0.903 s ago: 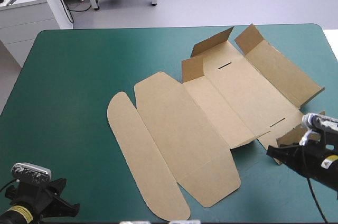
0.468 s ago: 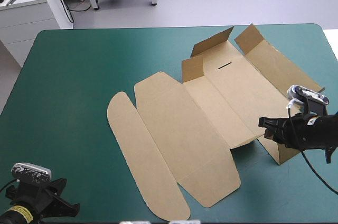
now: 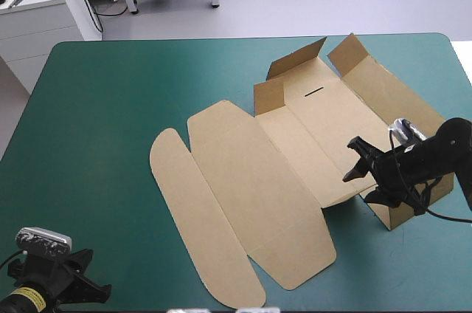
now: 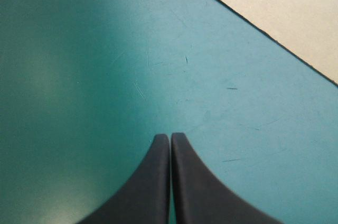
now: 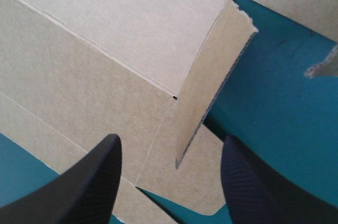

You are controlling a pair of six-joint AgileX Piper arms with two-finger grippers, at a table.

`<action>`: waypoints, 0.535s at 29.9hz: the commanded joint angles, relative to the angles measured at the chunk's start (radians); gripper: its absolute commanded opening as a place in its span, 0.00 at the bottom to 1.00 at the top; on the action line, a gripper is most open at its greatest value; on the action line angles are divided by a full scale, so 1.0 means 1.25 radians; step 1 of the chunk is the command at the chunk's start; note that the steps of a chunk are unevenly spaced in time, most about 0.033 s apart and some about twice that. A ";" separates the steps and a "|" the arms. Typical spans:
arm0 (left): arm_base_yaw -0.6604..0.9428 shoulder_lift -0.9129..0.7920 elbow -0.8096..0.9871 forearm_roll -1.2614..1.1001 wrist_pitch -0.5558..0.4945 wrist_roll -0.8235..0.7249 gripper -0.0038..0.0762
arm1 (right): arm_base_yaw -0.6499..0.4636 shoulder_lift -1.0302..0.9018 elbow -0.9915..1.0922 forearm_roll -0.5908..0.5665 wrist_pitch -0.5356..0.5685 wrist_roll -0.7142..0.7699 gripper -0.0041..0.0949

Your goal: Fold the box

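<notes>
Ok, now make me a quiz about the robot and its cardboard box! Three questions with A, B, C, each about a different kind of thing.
1. Where is the left gripper?
A) over bare teal-green cover, with the box ahead of it
B) on top of the box's middle
C) gripping the box's lid

2. What colour is the box?
A) white
B) red
C) brown

3. How are the right gripper's fingers?
A) shut in a point
B) open
C) shut on a T-shirt

Answers:
1 A: the left wrist view shows only cover under its fingers, with the box's edge farther ahead.
2 C: it is brown board in every view.
3 B: the right wrist view shows the fingers standing apart, with a raised flap of the box between them.
</notes>
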 commanded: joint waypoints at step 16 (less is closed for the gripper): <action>-0.002 0.012 -0.021 0.000 -0.046 -0.007 0.04 | 0.000 0.117 -0.023 -0.025 0.017 0.073 0.57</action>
